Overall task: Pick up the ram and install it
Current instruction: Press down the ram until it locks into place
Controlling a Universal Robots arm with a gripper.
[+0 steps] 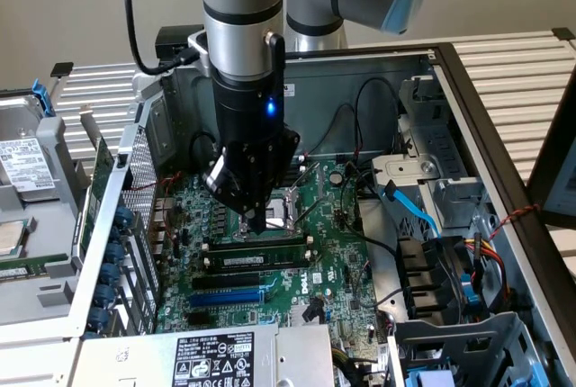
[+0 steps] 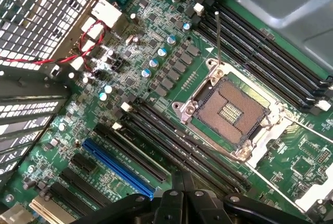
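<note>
1. Exterior view: the hand (image 1: 259, 218) stands low over the motherboard (image 1: 333, 252), fingers together, its tip at the memory slots (image 1: 256, 245) just below the CPU socket (image 1: 290, 205) — the ram (image 1: 261, 260) lies seated there, so I judge this the pressing-in step.
2. Wrist view: the fingertips (image 2: 183, 182) hang over the dark slots (image 2: 177, 148) beside the blue expansion slot (image 2: 117, 166); the stick itself is hard to make out here — the clips too.

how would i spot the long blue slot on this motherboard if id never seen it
Inside the open computer case, find the green motherboard. Among its parallel black slots beside the CPU socket lies the blue slot, the lone bright blue one.
</note>
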